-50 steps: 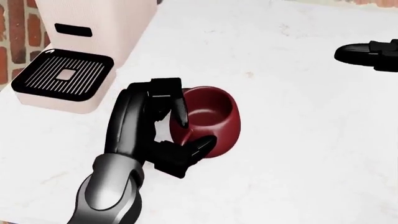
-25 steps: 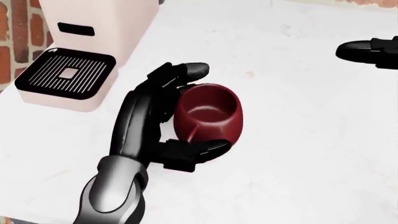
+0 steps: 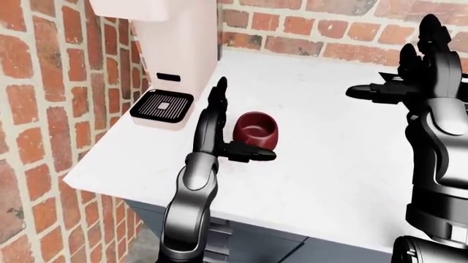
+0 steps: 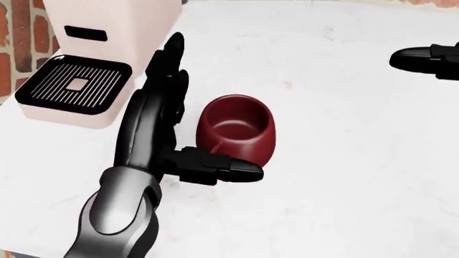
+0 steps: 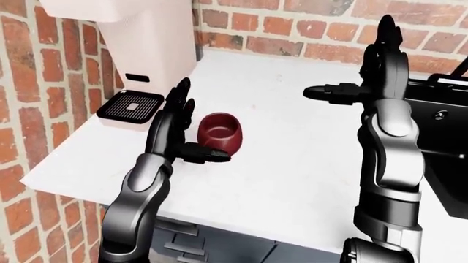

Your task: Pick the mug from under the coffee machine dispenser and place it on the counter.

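Observation:
The dark red mug [image 4: 237,134] stands upright on the white counter [image 4: 344,161], to the right of the coffee machine [image 4: 100,48] and clear of its black drip grate [image 4: 73,83]. My left hand [image 4: 200,123] is open just left of the mug, fingers [image 4: 168,64] pointing up the view and thumb [image 4: 222,169] stretched out below the mug, not gripping it. My right hand [image 5: 366,76] is open and empty, raised high above the counter at the right; only its thumb tip [image 4: 423,59] shows in the head view.
A brick wall [image 3: 329,27] runs behind the counter and down its left side. The counter's left edge is close to the coffee machine. A dark appliance or sink [image 5: 446,120] sits at the far right in the right-eye view.
My left hand has opened off the mug: the fingers that curled round it now stand straight up beside it. The mug stays on the counter. The right hand has not moved.

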